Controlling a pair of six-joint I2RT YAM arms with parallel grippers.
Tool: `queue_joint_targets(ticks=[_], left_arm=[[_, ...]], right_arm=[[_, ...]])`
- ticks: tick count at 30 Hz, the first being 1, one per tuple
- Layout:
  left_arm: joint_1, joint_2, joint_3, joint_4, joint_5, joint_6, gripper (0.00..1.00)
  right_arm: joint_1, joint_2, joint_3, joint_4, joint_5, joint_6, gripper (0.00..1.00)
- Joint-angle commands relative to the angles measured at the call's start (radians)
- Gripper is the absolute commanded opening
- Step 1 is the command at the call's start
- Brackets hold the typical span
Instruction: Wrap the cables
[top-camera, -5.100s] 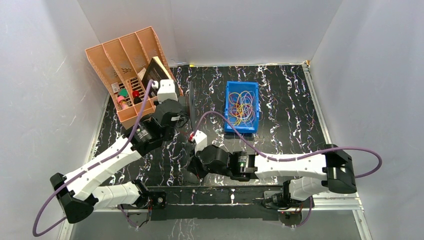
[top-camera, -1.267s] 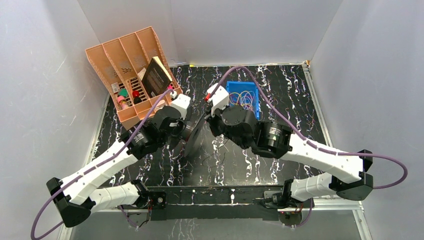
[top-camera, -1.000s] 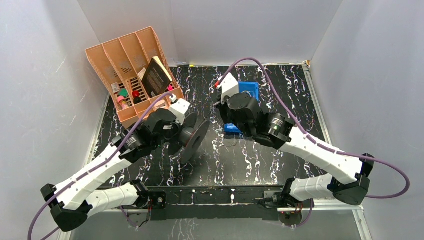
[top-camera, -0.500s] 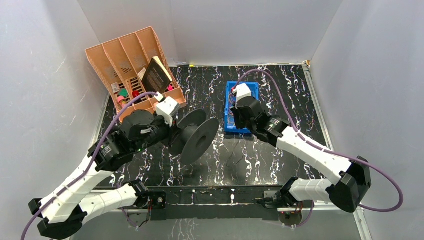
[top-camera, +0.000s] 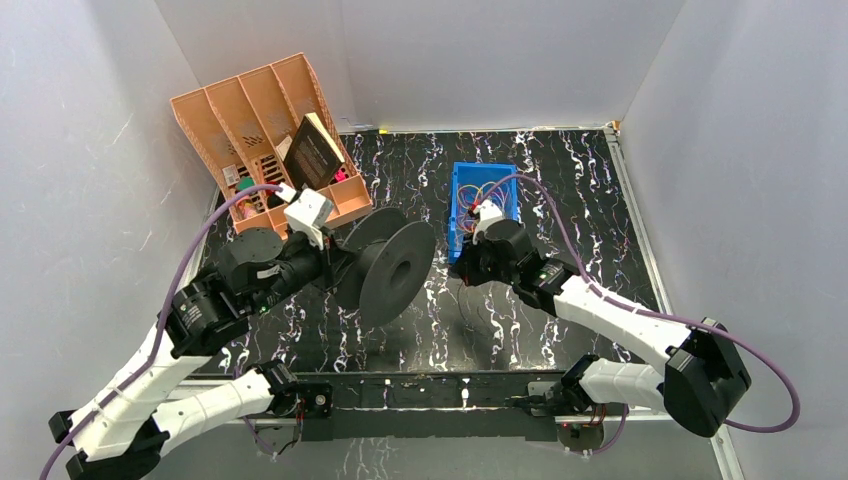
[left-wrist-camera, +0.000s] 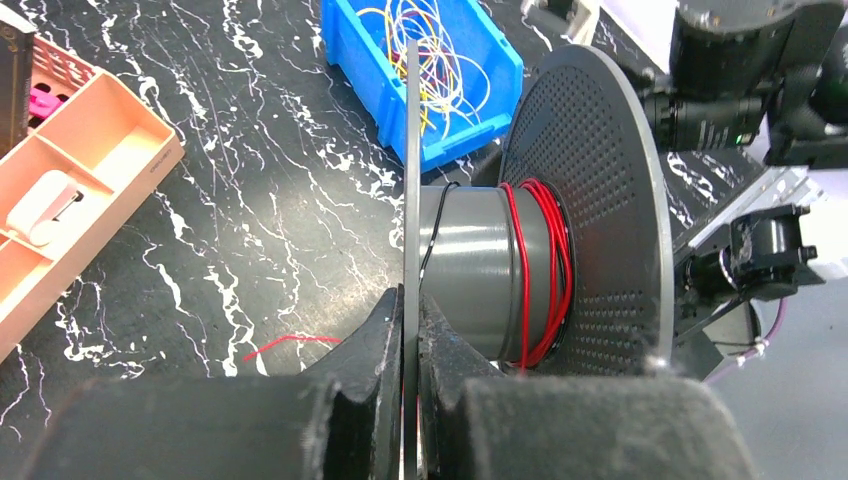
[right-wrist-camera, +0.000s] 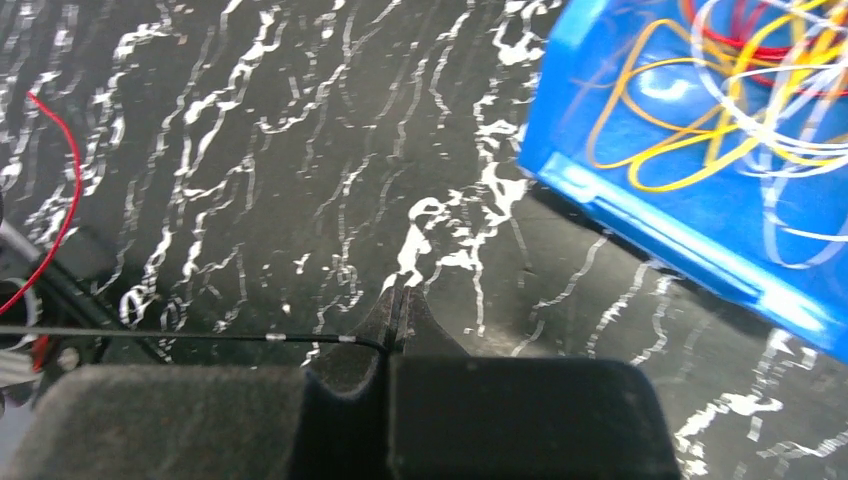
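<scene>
Cable (right-wrist-camera: 200, 337), thin and dark, runs taut from our right tool (right-wrist-camera: 397, 305), clenched on it, to the spool (left-wrist-camera: 480, 265), whose flange (left-wrist-camera: 411, 150) our left tool (left-wrist-camera: 410, 320) clamps for winding; loose cables (left-wrist-camera: 445, 55) wait in the blue bin (left-wrist-camera: 350, 55) beyond.

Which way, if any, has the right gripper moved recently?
Yes. The right gripper moved forward and rightward, ending beside the blue plastic bin's near-left corner.
</scene>
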Motion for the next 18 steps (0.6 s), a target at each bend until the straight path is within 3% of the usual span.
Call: queue_joint_targets(ticks=[1, 7, 18], left_arm=[[0.002, -0.067, 0.044, 0.164, -0.110, -0.081, 0.00], [0.001, -0.070, 0.045, 0.233, -0.256, -0.154, 0.00], [0.001, 0.006, 0.011, 0.372, -0.416, -0.181, 0.00]], right_arm=[[-0.020, 0.003, -0.072, 0.118, -0.117, 0.084, 0.00], [0.008, 0.021, -0.155, 0.227, -0.214, 0.156, 0.00], [0.206, -0.020, -0.164, 0.239, -0.153, 0.213, 0.00]])
